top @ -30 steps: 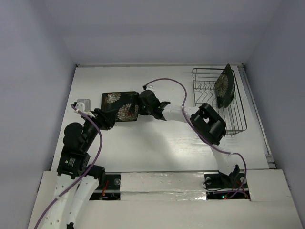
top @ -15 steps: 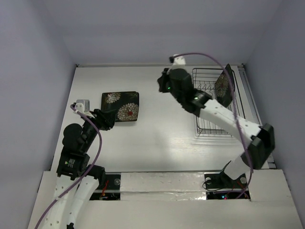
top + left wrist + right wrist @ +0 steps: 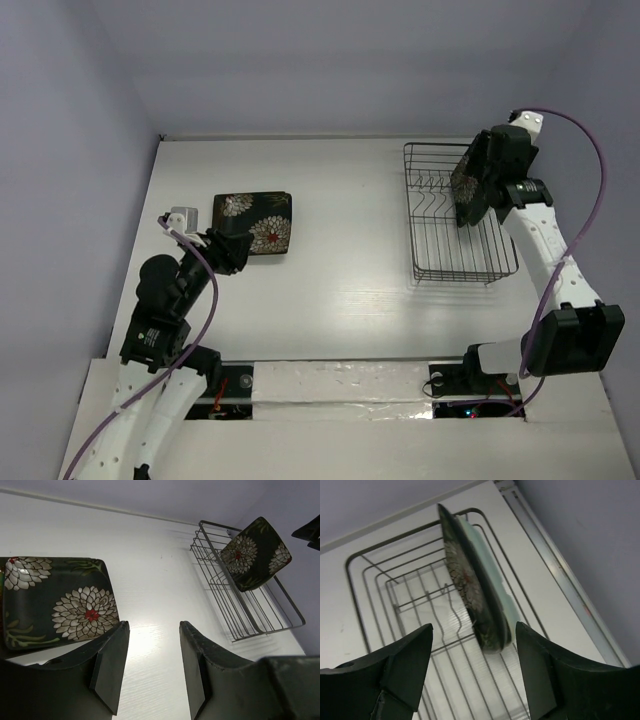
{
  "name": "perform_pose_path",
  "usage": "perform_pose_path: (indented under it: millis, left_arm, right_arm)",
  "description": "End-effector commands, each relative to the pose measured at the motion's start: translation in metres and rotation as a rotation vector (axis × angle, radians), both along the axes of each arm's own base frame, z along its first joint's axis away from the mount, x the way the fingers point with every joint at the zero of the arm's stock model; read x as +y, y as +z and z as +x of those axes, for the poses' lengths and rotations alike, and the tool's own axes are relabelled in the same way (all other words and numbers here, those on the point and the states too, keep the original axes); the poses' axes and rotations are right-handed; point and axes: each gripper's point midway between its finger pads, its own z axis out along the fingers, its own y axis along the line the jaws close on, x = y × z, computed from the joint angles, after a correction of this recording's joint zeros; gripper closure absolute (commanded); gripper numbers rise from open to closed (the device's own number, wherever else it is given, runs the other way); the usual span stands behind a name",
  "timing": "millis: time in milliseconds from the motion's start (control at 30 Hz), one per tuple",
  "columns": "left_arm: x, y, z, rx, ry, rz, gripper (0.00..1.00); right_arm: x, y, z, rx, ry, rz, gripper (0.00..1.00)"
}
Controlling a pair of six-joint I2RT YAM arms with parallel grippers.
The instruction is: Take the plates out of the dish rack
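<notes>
right claw (image 3: 474,625) agape above racked plates (image 3: 470,585), left claw (image 3: 154,625) apart — flowered plate (image 3: 60,600) beside

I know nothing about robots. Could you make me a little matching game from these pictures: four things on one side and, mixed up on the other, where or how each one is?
Things
A. flowered plate on the left
B. flowered plate on the right
C. pale green plate
D. left gripper

Places and states
1. open, holding nothing
2. on edge in the dish rack, in front of its neighbour
3. lying flat on the table
4. on edge, mostly hidden behind another plate

Pairs: A-3, B-2, C-4, D-1.
</notes>
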Motion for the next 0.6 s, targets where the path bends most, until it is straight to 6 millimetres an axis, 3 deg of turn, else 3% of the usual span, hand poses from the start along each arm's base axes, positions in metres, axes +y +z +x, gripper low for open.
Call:
perform_pose_path:
  millis: [0, 167, 400, 567]
  left_arm:
    - [-0.002, -0.002, 0.001, -0.011, -0.008, 0.012, 0.58]
    - [-0.001, -0.002, 0.002, -0.01, -0.002, 0.013, 0.58]
    - [0.0, -0.003, 0.002, -0.007, 0.003, 0.014, 0.58]
    - [0.002, 0.002, 0.0, -0.027, 0.009, 0.007, 0.58]
  right_arm:
    - [-0.013, -0.003, 0.006, 0.038, 0.022, 0.002, 0.27]
    - [-0.02, -0.03, 0.033, 0.1, 0.021, 0.015, 0.31]
    - [-0.037, -0.032, 0.053, 0.115, -0.011, -0.007, 0.43]
    - [-0.03, -0.047, 0.063, 0.153, 0.028, 0.014, 0.45]
